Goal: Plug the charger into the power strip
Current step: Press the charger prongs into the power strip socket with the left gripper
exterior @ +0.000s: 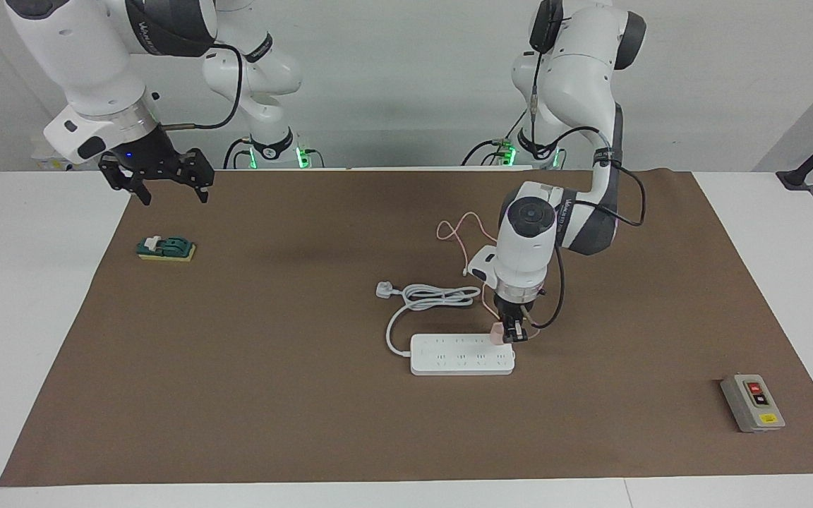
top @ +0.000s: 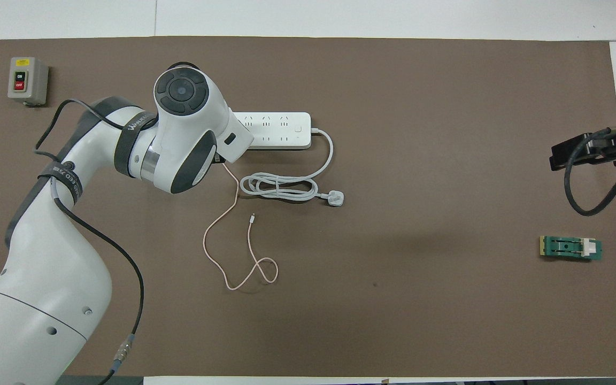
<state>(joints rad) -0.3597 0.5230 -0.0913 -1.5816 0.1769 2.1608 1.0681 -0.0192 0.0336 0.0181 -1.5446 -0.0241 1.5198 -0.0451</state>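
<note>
The white power strip (exterior: pixel 461 355) lies flat on the brown mat, and part of it shows in the overhead view (top: pixel 278 130). My left gripper (exterior: pixel 512 333) points straight down, shut on the small pink charger (exterior: pixel 497 333). It holds the charger against the top of the strip at the end toward the left arm. In the overhead view the arm hides the charger. Its thin pink cable (exterior: pixel 459 236) trails toward the robots and loops on the mat (top: pixel 233 251). My right gripper (exterior: pixel 159 180) hangs open in the air at the right arm's end, also in the overhead view (top: pixel 580 152), and waits.
The strip's thick white cord (exterior: pixel 435 296) lies coiled nearer to the robots, ending in a white plug (exterior: pixel 384 289). A grey box with red and black buttons (exterior: pixel 752 402) sits near the mat's far corner on the left arm's side. A green block (exterior: pixel 166 248) lies under the right gripper.
</note>
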